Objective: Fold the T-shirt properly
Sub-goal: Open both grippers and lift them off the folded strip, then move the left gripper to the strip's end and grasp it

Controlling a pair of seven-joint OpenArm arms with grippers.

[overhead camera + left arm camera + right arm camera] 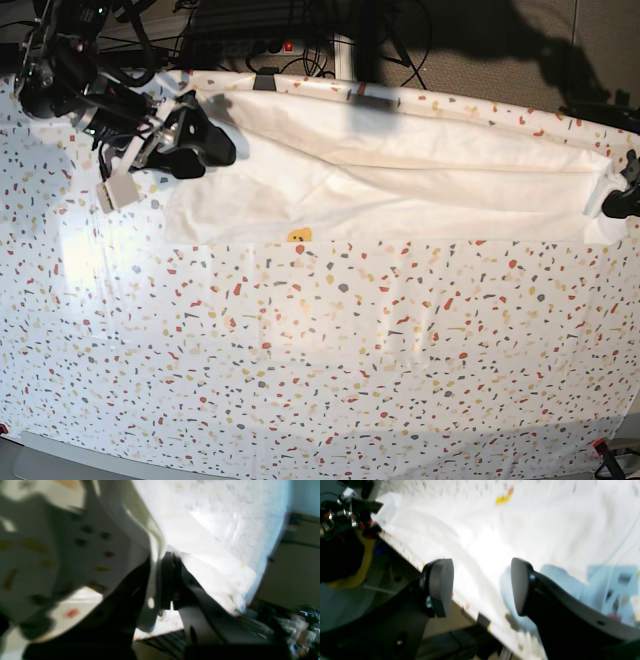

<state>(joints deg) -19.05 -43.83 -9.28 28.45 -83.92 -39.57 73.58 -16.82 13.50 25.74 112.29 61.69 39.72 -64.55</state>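
The large white cotton T-shirt (400, 185) lies as a long folded band across the far side of the bench, on the white confetti-speckled tablecloth (300, 360), a scrap of yellow print showing at its near edge. The left end effector (622, 200) is pinched shut on cloth at one end, probably the shirt's hem, likely to carry it over. The right end effector (482, 587) hovers wide open over the other end, holding nothing. Dark cables (250, 30) crowd the bench's far edge.

The table (300, 370) wears a speckled tablecloth (200, 330) — the white T-shirt (400, 180) lies along its far edge.
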